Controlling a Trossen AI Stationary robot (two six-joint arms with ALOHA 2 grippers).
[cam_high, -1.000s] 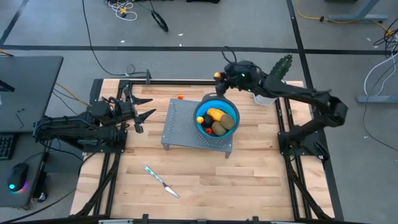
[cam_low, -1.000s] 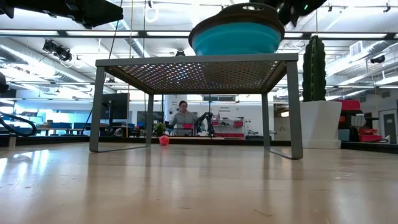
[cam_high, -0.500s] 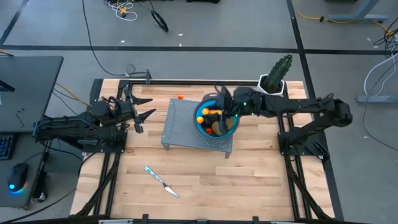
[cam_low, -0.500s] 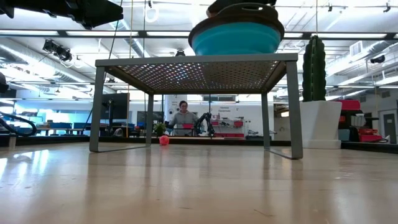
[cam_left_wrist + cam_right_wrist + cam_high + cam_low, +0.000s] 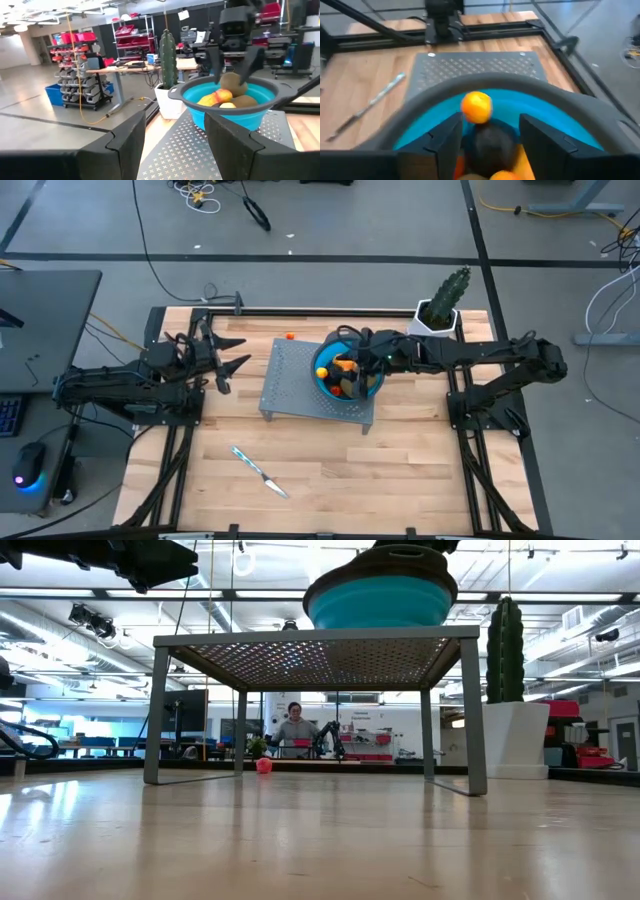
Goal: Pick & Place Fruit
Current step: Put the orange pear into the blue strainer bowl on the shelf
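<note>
A round blue bowl [image 5: 322,376] stands on a grey perforated stand [image 5: 300,380] and holds several toy fruits: a yellow-orange oval [image 5: 207,100], olive-brown ovals [image 5: 231,83] and a dark round one [image 5: 490,142]. My right gripper [image 5: 487,135] hangs open over the bowl, slanting down. A small orange fruit [image 5: 476,106] shows just beyond its fingertips, above the dark one. A tiny red piece [image 5: 289,336] lies on the table behind the stand. My left gripper [image 5: 240,352] waits open at the table's left, pointing level at the stand.
A slim knife [image 5: 260,472] lies on the wood toward the near edge. A cactus in a white pot [image 5: 441,308] stands at the far right, behind my right arm. A black frame rail runs along the table's far edge [image 5: 300,311].
My right gripper has swung from the table's far edge, beside the cactus, toward the near side until it hangs over the bowl, tipping down more. The small orange fruit that was at its fingertips came along and now shows free of them inside the bowl's mouth.
</note>
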